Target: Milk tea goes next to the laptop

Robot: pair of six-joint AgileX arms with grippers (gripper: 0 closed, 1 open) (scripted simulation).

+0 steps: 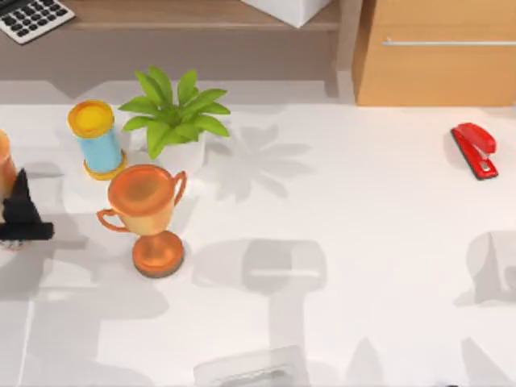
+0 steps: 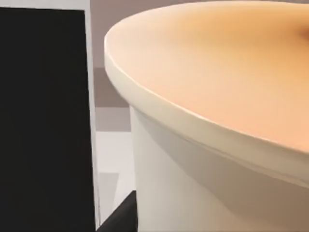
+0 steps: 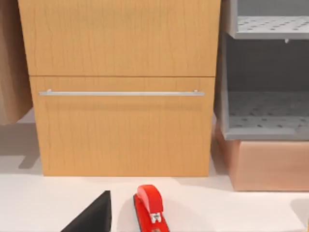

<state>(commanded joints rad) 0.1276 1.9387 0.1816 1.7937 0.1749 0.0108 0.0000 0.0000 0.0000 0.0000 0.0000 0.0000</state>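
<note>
milk tea: seen at the table's far left edge in the top view, peach lid looming right up against the left wrist camera
left gripper: parked right at the cup — finger state can't be told
laptop: not made out, so placement is judged not yet done
right arm: idle, aimed at the red stapler

The peach-lidded milk tea cup is cut off at the bench's left edge, with the black left gripper covering its lower part. At the near edge, a pale translucent grey object is too faint to identify. The dark calculator on the far shelf is cropped.
</note>
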